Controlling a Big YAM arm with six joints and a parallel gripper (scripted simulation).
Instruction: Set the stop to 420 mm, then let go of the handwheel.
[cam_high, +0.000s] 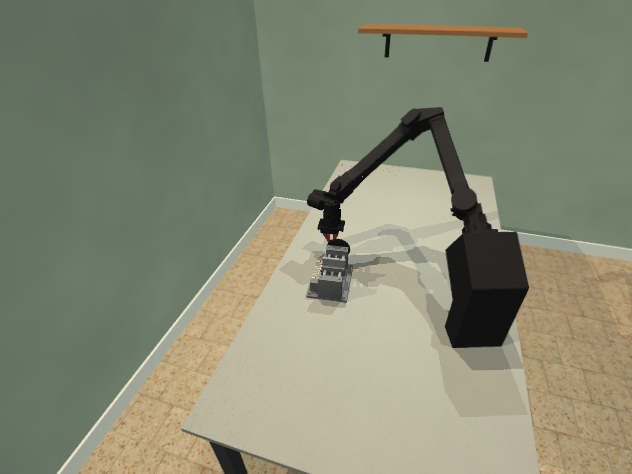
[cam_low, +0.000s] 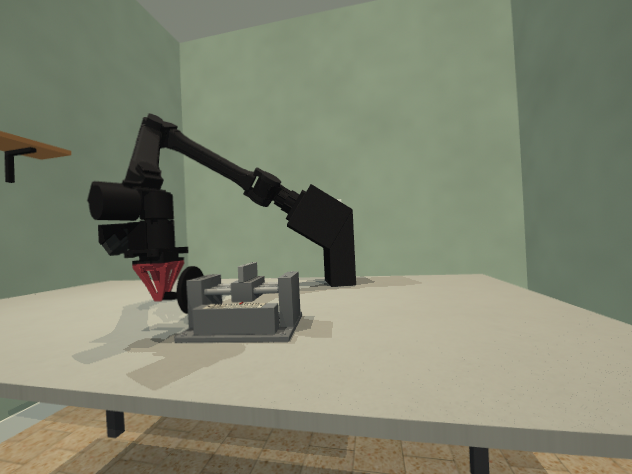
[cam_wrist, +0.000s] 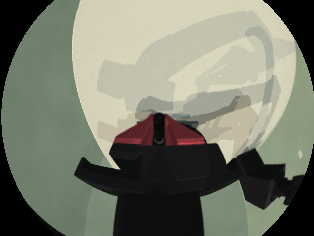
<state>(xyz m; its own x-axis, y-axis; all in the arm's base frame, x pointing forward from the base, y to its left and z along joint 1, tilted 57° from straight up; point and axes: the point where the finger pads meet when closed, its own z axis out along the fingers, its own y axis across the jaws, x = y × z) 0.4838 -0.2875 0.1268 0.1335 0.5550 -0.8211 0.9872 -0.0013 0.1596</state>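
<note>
The jaws are clamped on the handle, the black handwheel beside them.

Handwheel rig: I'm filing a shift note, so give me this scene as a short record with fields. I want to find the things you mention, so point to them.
gripper: red fingers (cam_high: 330, 238) (cam_low: 159, 298) pointing down, shut on the handle
handle: short black crank handle (cam_low: 169, 295), sticking out from the wheel face
handwheel: black disc (cam_high: 338, 245) (cam_low: 191, 289), upright at the rig's end
stop: grey block (cam_low: 244, 291) on rods between two end plates
scale: marks too small to read
setting: 420 mm cannot be confirmed
release: not yet done
</note>
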